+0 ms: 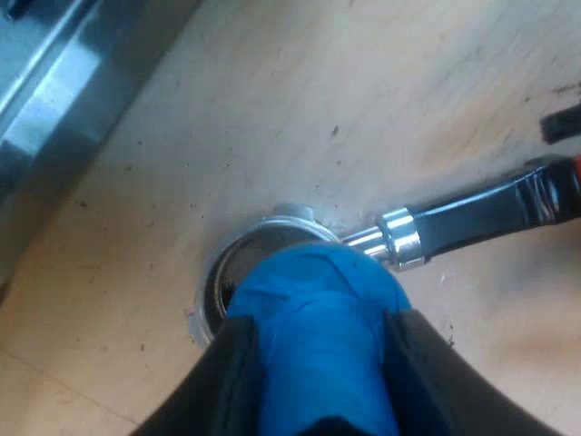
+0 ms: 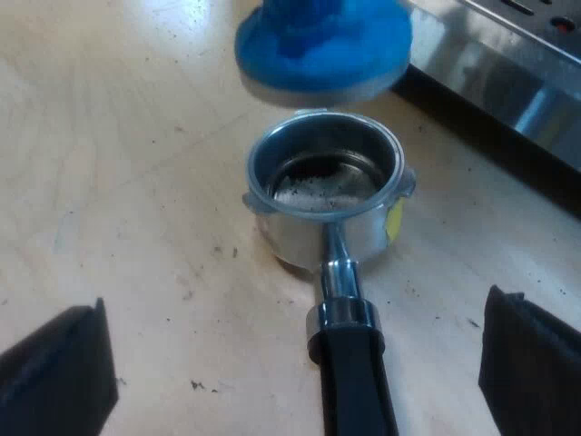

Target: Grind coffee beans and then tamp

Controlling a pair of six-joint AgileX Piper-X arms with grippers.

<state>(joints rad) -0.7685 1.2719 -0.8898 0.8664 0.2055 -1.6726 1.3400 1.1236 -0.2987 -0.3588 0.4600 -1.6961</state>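
The metal holder (image 2: 325, 195) lies on the wooden table with its basket facing up and some dark coffee grounds inside. Its dark handle (image 2: 356, 386) runs toward my right gripper (image 2: 300, 372), which is open, one finger on each side of the handle and apart from it. In the left wrist view the handle (image 1: 481, 213) ends in red. My left gripper (image 1: 318, 363) is shut on the blue tamper (image 1: 318, 336), held just above the basket (image 1: 238, 272). The tamper's base (image 2: 322, 45) hovers over the basket's far rim without touching it.
The espresso machine's steel base (image 2: 508, 82) stands close beside the holder, and its metal edge (image 1: 64, 100) shows in the left wrist view. Coffee specks dot the wooden table (image 2: 118, 182). My right gripper's finger tip (image 1: 561, 123) shows near the handle's red end.
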